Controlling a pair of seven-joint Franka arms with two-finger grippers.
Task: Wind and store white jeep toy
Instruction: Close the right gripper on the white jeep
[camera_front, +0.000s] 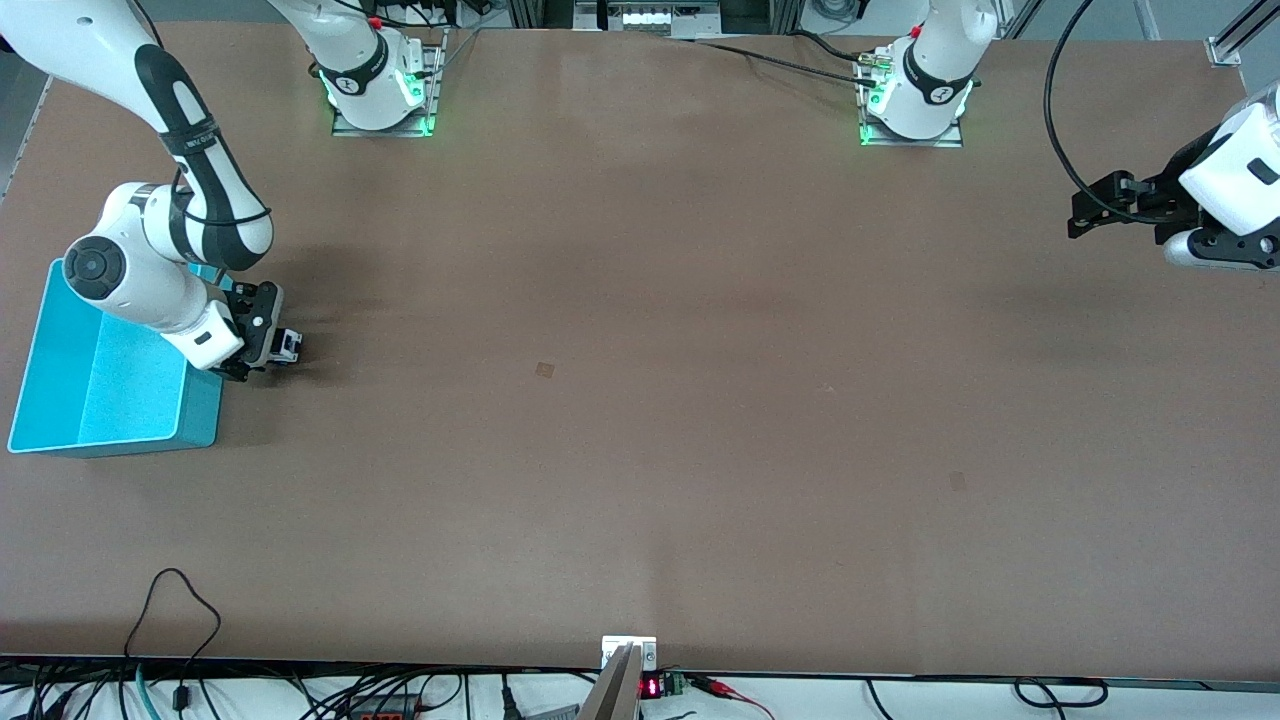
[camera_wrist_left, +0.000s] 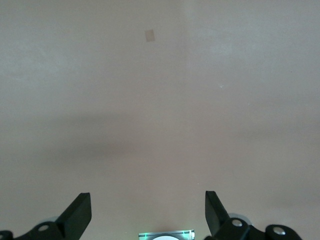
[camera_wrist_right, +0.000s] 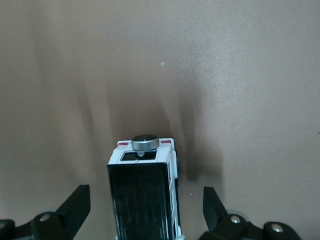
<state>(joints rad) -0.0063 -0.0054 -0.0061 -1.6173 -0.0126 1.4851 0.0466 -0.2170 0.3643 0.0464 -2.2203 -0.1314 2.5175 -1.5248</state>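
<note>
While left hand (camera_front: 1085, 215) waits apart, right hand (camera_wrist_right: 145, 210) apart astride white jeep toy (camera_wrist_right: 145, 192), turquoise bin (camera_front: 110, 385) beside.

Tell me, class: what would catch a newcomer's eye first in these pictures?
The turquoise bin stands at the right arm's end of the table. Right beside it the right gripper is low at the table, its fingers open on either side of a small white toy jeep. The left gripper waits open over bare table at the left arm's end.

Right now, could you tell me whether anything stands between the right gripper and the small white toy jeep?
Nothing visible does: the open right gripper already straddles the small white toy jeep on the table, beside the turquoise plastic bin.
</note>
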